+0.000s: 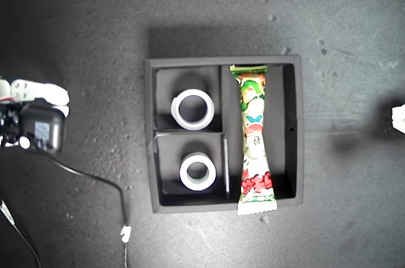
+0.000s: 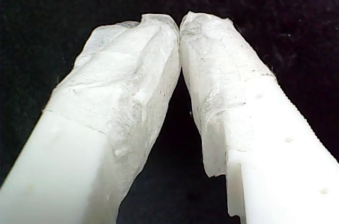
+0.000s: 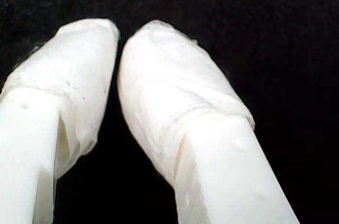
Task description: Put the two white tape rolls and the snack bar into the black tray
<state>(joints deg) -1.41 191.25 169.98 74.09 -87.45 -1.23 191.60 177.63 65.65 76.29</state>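
Overhead, the exterior view alone shows the black tray [image 1: 149,135] on the dark table [image 1: 76,33], with an arm [image 1: 35,119] at that view's nine o'clock edge; which arm it is cannot be told. One white tape roll [image 1: 193,109] lies flat in the small compartment toward twelve o'clock, the other tape roll [image 1: 197,172] toward six, and the snack bar [image 1: 254,140] fills the long compartment toward three o'clock, its long axis running twelve to six, its six o'clock end overhanging the wall. The wrist views show jaws: my first gripper [image 2: 179,23] has tips touching, my second gripper [image 3: 119,38] nearly closed, both empty.
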